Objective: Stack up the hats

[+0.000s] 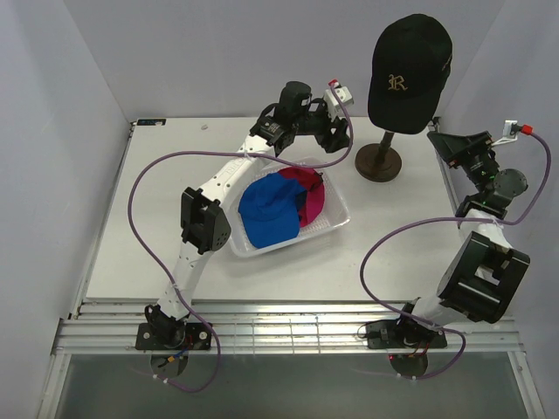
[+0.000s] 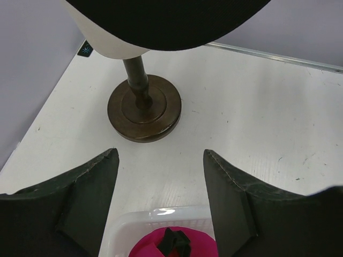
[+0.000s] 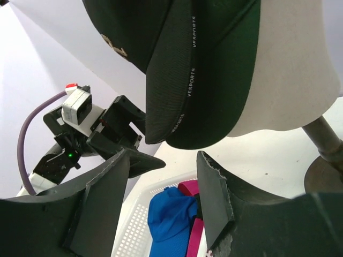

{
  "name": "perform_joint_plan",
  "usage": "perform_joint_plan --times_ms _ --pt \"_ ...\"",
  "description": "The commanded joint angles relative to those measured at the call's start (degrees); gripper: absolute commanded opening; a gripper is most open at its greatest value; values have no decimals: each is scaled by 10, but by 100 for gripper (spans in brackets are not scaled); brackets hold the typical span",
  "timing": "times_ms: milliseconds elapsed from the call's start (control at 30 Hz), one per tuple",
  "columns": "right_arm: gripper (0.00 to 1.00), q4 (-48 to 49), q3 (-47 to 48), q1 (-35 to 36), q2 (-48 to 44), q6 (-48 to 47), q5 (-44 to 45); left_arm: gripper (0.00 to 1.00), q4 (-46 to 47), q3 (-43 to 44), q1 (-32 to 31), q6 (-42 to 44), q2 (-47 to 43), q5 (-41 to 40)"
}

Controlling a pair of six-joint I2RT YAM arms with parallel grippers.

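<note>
A black cap sits on the beige mannequin head, and a dark green cap's brim shows under the black brim. A blue cap and a magenta cap lie in the white tray. My left gripper is open and empty above the tray's far edge; in its own view it faces the stand. My right gripper is open and empty to the right of the stand; in its own view it sits below the brims.
The brown stand base stands on the white table right of the tray and also shows in the left wrist view. Grey walls enclose the left, back and right. Purple cables loop beside both arms.
</note>
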Motion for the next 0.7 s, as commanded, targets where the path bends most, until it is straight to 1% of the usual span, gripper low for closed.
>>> perform_joint_plan --times_ms 0,100,233,300,667 --pt "59 60 33 0 -5 5 13 75 1 21 -4 9 -10 0" --pt "58 36 39 1 1 -17 22 75 6 22 -5 9 -4 -1" --pt "55 93 47 1 34 28 22 75 10 22 -8 2 1 -1" --pt "52 94 59 4 48 35 25 75 9 25 -9 -1 1 2" --pt "53 76 103 29 91 27 36 75 -4 35 -10 5 -2 0"
